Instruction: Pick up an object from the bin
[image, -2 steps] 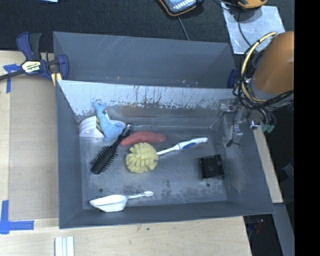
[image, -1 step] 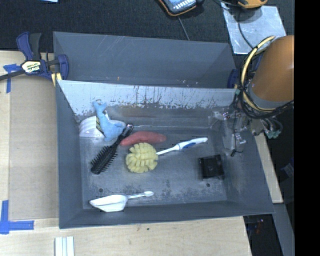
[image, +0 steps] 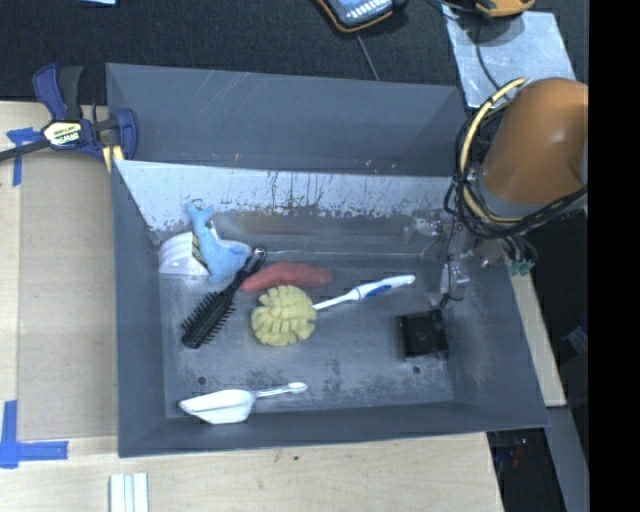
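My tool (image: 441, 306) hangs just over a small black block (image: 422, 337) at the bin's (image: 300, 425) right end, grip state I cannot tell; next, I judge, it must descend and close on it.

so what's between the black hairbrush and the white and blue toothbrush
In the camera view, a yellow knobbly ball lies between the black hairbrush and the toothbrush.

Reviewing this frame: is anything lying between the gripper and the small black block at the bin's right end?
Nothing visible does. The gripper hangs just above the black block, which lies by itself. The nearest other thing, the white and blue toothbrush, lies apart to the block's left.
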